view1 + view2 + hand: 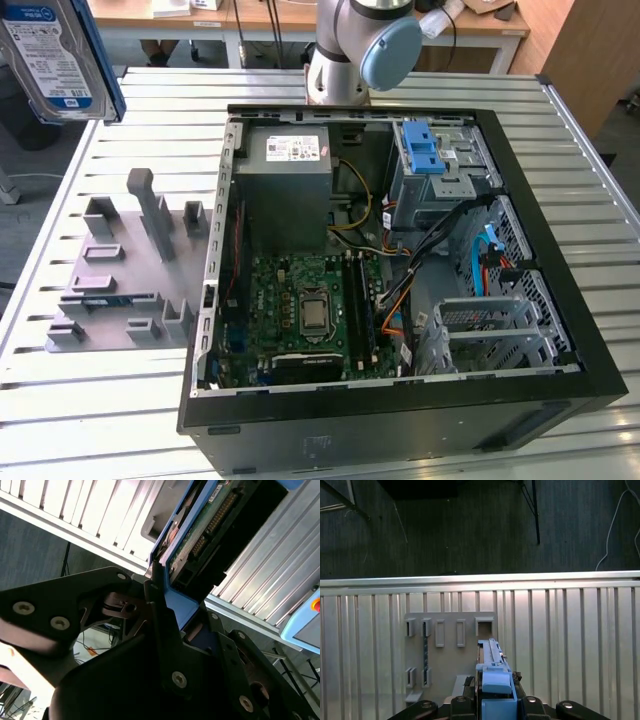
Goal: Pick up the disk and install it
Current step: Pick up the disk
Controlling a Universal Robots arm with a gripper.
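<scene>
The disk [52, 58], silver with a white-and-blue label and a blue frame, hangs high at the exterior view's far left, above the table's edge and cut off by the picture's border. My gripper [182, 612] is shut on it. In the second wrist view the dark fingers [159, 600] clamp the blue frame, and the disk's [210, 522] green circuit-board side faces the camera. In the first wrist view the disk [492, 662] stands edge-on between the fingers of the gripper [496, 700], above a grey holder plate [450, 655].
An open black computer case [400, 405] lies on the slatted metal table [120, 420]. Inside are a grey power-supply box [285, 180], a motherboard [310, 310] and a drive bay with a blue latch [424, 152]. The grey holder plate [130, 270] lies beside the case. The arm's base [360, 50] stands behind.
</scene>
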